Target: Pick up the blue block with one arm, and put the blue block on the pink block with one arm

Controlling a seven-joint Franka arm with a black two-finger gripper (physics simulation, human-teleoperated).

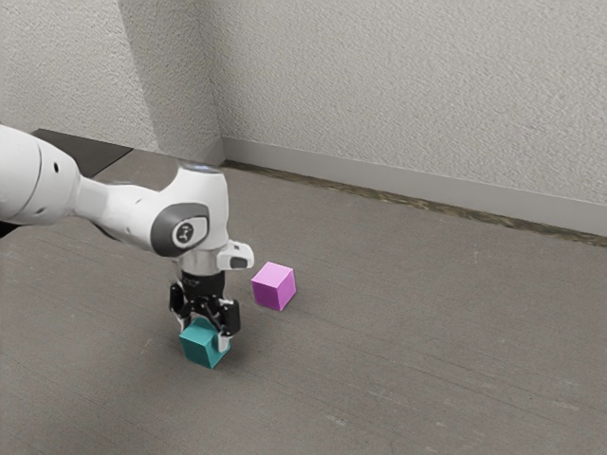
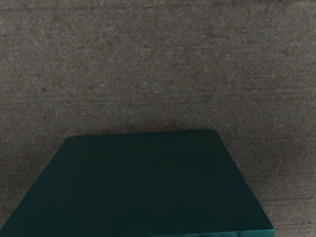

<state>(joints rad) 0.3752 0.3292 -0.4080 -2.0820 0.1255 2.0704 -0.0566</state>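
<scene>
You see the gripper point(image 1: 204, 320) lowered straight over the blue block point(image 1: 203, 346), which looks rather teal and sits on the grey desk point(image 1: 427, 332). You cannot tell if the gripper clamps the block or stands open around it. The pink block point(image 1: 273, 285) stands near, toward the exterior view's right, not touching the blue one. In the wrist view the blue block lies just under the hand.

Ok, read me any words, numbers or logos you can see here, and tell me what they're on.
No readable text anywhere.
On the arm's dark round joint cap: a small white mark, too small to read.
On the blue block and the pink block: plain faces, no labels.
</scene>
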